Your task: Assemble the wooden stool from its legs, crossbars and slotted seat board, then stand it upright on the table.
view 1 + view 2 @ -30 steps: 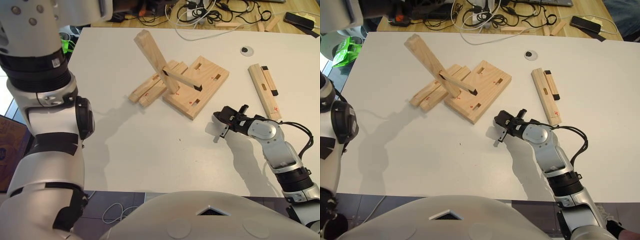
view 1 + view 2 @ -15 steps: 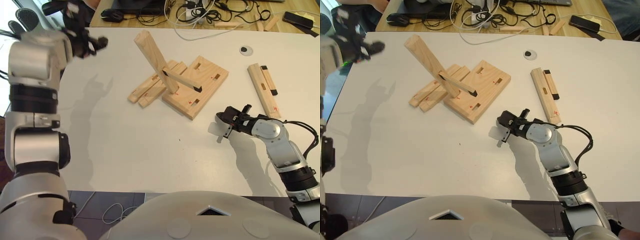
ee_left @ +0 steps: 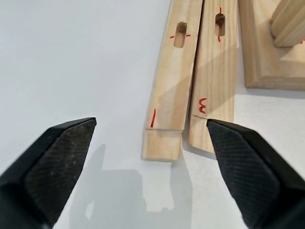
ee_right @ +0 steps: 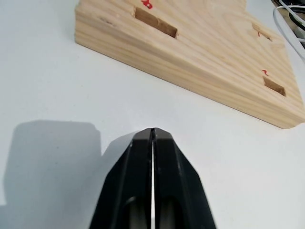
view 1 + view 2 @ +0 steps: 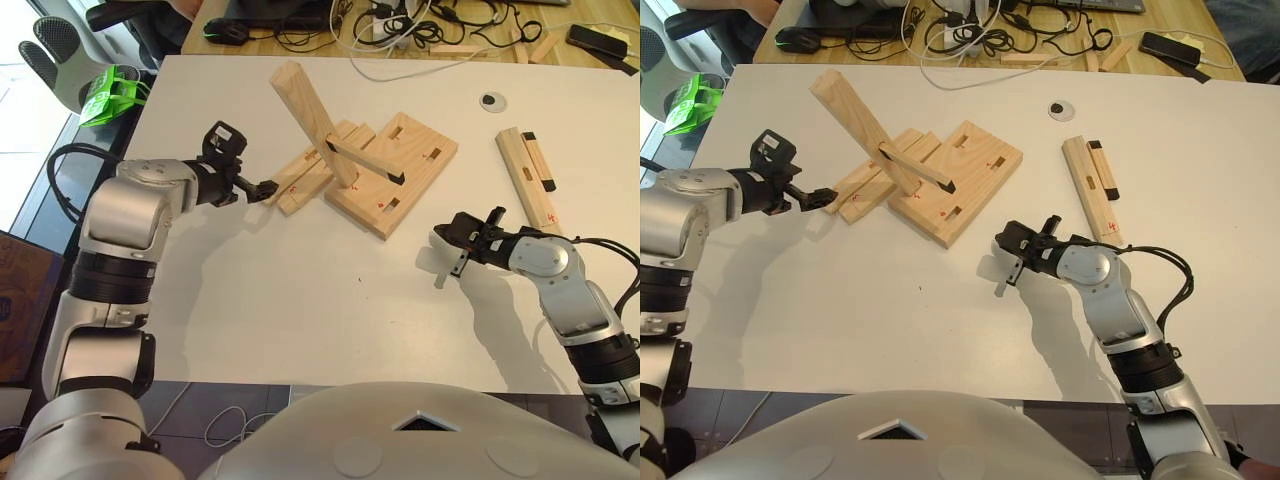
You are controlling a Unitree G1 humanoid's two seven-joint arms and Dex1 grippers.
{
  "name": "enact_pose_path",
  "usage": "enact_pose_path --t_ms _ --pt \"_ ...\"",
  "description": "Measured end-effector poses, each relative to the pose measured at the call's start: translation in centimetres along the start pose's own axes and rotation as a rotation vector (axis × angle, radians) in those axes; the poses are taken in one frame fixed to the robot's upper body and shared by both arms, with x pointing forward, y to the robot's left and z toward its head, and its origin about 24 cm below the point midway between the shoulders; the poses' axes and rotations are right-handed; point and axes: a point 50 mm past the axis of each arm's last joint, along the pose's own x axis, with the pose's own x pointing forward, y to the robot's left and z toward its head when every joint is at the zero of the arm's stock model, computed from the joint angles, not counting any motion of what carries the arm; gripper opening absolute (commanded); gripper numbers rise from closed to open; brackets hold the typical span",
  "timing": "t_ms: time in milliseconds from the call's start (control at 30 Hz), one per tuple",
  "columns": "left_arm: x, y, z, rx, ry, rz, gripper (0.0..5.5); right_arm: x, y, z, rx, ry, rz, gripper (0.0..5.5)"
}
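Your left gripper [image 5: 262,187] gapes wide at the 8 o'clock end of the two loose legs [image 5: 297,180] lying at the seat board's [image 5: 412,158] 9 o'clock, and since they are likely light, stiff and smooth, pinch one across its narrow sides mid-length, while your right gripper [image 5: 443,262] sits pressed closed and empty at the board's 5 o'clock.

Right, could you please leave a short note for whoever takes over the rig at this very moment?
Left tool: open, empty, at the ends of the two loose legs that lie side by side on the left of the seat board.
Right tool: shut, empty, over bare table near the board's near corner.
Done: one tilted leg rises from the board, with a crossbar running from it out above the board, its far end free.
Left: a third leg and a second crossbar lie apart on the right. Fit all the legs and crossbars, then stand the stool upright.
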Motion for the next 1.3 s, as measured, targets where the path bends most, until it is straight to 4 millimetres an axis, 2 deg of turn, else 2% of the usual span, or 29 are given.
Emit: enact_pose_path --t_ms 200,367,567,733,967,1100,1300 --pt "0.6 -0.6 -0.3 0.009 0.0 0.008 4.73 0.0 0.0 0.2 0.013 -0.011 0.005 0.0" --pt "1.7 -0.8 -1.4 0.073 0.021 0.032 4.73 0.0 0.1 0.3 0.022 -0.015 0.008 0.0" --pt "2.6 -0.2 -1.7 0.116 0.008 0.071 4.73 -0.1 0.2 0.7 0.02 -0.034 0.024 0.0" --pt "3.0 0.2 -2.0 0.054 0.015 0.09 4.73 -0.1 0.2 0.7 0.019 -0.033 0.026 0.0" --pt "3.2 0.1 -2.0 0.068 0.015 0.098 4.73 -0.2 0.2 0.9 0.014 -0.038 0.026 0.0" --pt "4.1 -0.3 -2.0 0.054 -0.001 0.12 4.73 -0.2 0.2 0.9 0.013 -0.039 0.026 0.0" --pt "5.3 -0.6 -1.6 -0.072 -0.027 0.178 4.73 -0.2 0.2 1.0 0.012 -0.041 0.026 0.0"
